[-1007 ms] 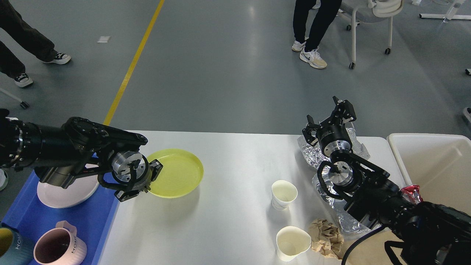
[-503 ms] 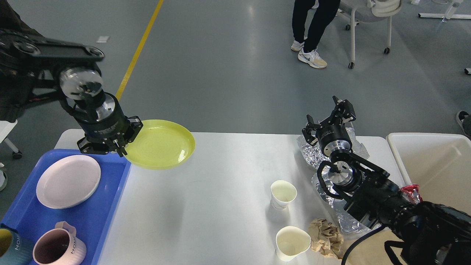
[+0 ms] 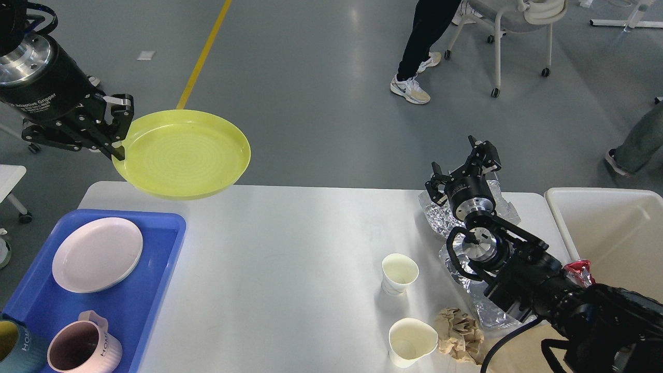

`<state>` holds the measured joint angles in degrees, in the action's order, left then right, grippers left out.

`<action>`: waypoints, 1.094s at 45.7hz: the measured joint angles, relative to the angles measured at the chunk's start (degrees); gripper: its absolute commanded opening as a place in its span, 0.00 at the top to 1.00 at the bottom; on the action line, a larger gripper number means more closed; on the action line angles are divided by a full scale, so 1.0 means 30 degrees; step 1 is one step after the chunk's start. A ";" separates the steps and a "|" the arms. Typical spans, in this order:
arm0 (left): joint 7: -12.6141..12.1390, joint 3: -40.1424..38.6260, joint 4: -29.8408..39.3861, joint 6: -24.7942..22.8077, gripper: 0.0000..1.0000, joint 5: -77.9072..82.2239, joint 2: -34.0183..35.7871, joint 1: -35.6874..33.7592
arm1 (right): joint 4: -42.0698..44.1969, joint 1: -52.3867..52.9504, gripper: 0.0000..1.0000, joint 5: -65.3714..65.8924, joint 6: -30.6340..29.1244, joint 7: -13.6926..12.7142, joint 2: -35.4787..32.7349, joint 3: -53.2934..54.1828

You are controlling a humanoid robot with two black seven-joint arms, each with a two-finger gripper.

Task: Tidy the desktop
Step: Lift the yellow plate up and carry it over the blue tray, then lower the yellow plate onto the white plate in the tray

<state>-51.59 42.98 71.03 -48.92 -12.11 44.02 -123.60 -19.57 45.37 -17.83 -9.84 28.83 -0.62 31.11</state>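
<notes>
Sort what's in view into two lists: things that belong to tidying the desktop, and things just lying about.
Part of the job:
desktop
yellow plate, gripped by left hand
blue tray
two paper cups
crumpled brown paper
foil
off-white bin

Just lying about:
chair
yellow floor line

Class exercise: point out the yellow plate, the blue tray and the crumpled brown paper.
yellow plate [image 3: 184,153], head view, centre of its inner face.
blue tray [image 3: 155,269], head view, bare floor.
crumpled brown paper [image 3: 458,334], head view, middle.
</notes>
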 measured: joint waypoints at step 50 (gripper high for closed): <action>0.0796 -0.2702 -0.3615 1.5145 1.00 0.4765 0.2727 1.2889 | -0.0008 -0.0007 0.00 0.0002 0.0000 0.0000 0.0000 0.0000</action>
<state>-49.20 34.88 60.19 -3.48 2.19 52.20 -84.93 -19.60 45.34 -17.83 -9.84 28.83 -0.62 31.11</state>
